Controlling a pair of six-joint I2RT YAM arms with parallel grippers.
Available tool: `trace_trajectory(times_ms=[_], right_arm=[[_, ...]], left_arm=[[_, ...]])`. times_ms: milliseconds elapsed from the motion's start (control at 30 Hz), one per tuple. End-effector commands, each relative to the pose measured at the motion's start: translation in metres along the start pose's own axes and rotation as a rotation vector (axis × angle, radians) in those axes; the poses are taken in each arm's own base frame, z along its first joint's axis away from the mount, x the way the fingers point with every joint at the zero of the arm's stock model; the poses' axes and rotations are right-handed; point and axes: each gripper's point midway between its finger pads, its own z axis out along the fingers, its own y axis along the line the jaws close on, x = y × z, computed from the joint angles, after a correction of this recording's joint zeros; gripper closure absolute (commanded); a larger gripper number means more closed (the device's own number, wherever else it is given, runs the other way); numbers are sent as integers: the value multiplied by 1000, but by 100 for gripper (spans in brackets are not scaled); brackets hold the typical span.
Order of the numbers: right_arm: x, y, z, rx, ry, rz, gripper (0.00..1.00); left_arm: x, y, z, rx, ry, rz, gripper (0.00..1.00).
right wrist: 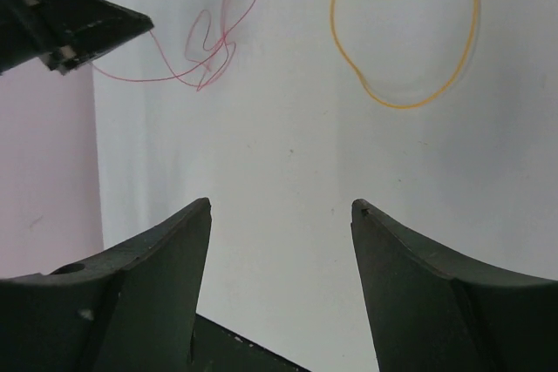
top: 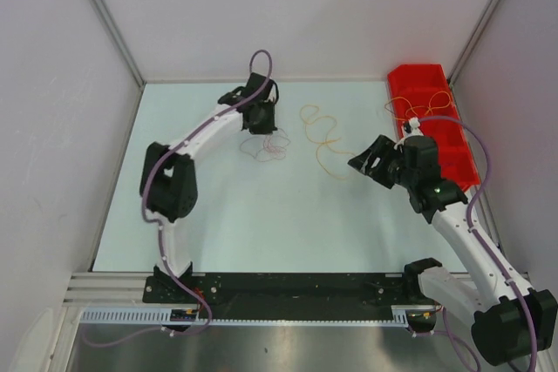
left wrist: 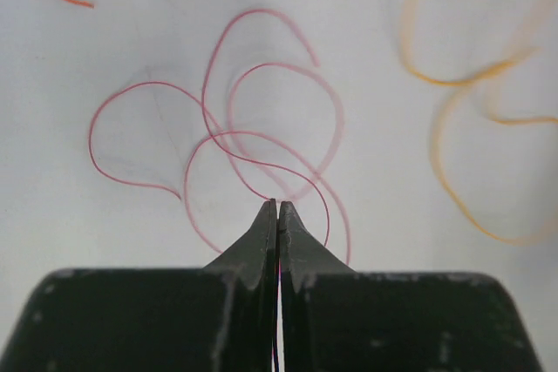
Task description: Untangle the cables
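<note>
Pinches a pink cable [left wrist: 216, 135] strand at the pressed-together tips of the left gripper [left wrist: 277, 205] near the far table [top: 261, 224] edge, holds the right gripper [right wrist: 281, 206] spread above bare surface, orange cable [right wrist: 477, 15] between both, bin [top: 423, 84] in the far right corner, open room nearward.

The near half of the table [top: 261, 224] lies open from left to right. Farther back, the red-pink cables [top: 266, 147] and orange-yellow cable [top: 324, 141] sprawl mid-table; a red bin [top: 414, 76] blocks the far right corner.
</note>
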Motion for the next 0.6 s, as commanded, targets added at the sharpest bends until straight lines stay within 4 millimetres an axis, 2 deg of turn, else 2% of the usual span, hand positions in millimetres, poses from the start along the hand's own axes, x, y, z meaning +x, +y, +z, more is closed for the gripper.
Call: trace_trajectory(times_ms=[0, 67, 167, 200, 267, 433, 567], right_arm=[[-21, 49, -17, -180, -63, -52, 30], [-24, 62, -22, -225, -65, -54, 30], [-23, 86, -29, -330, -53, -51, 30], [-18, 96, -31, -371, -29, -56, 29], [-18, 114, -37, -444, -35, -57, 29], [1, 159, -49, -627, 7, -125, 27], [21, 161, -36, -629, 62, -180, 23]], left_arm=[[-32, -44, -99, 265, -157, 83, 100], [-26, -59, -129, 394, -183, 130, 100], [-15, -72, -161, 523, -210, 170, 100], [-14, -74, -169, 552, -221, 178, 100], [-5, -81, -189, 636, -230, 201, 100], [4, -93, -223, 764, -237, 212, 100], [3, -97, -242, 807, -243, 205, 100]])
